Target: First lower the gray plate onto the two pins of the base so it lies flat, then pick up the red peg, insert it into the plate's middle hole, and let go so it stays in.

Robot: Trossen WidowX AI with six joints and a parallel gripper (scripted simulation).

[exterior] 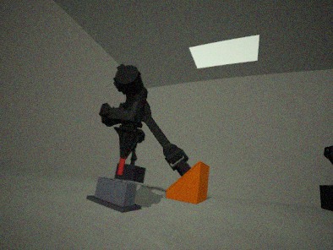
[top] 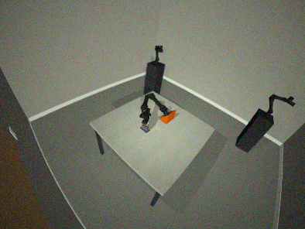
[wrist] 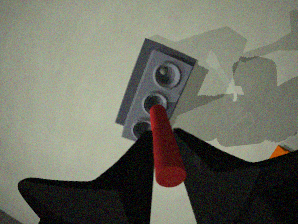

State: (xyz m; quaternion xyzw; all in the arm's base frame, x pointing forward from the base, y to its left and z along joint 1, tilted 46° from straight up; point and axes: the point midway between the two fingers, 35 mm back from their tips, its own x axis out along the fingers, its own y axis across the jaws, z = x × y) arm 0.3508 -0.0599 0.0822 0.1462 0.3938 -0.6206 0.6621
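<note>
Peg point(exterior: 121, 166) point(wrist: 164, 145), red, is pinched in the hand point(exterior: 122, 158) point(wrist: 162, 135). Fingers nearly closed, stopped by its thickness; from where I stand it hangs close to upright, its lower end just above the gray plate point(exterior: 116, 192) point(wrist: 135, 114).

Plate: sits on the dark base point(exterior: 123, 209) point(wrist: 134, 82), looks flat. Three round openings in a row; a pin end shows in one outer hole. Seating on the second pin: cannot confirm, the other outer hole being partly covered. In the wrist view the peg's far end overlaps the edge of the middle hole. Depth there is hard to judge; I read it as above the opening, not in it.

Surroundings: base stands on the pale tabletop point(top: 182, 155); orange wedge point(top: 168, 117) point(exterior: 188, 186) point(wrist: 280, 152) well apart from it, beside the arm.

Step in hand, as I judge it: final alignment over the middle hole, then lowering.

Risks. A small sideways error would land the peg on the rim; pressing on could tilt it between the fingers or shove the plate. A slight lean could jam it partway. Release before it is well down could let it topple.
</note>
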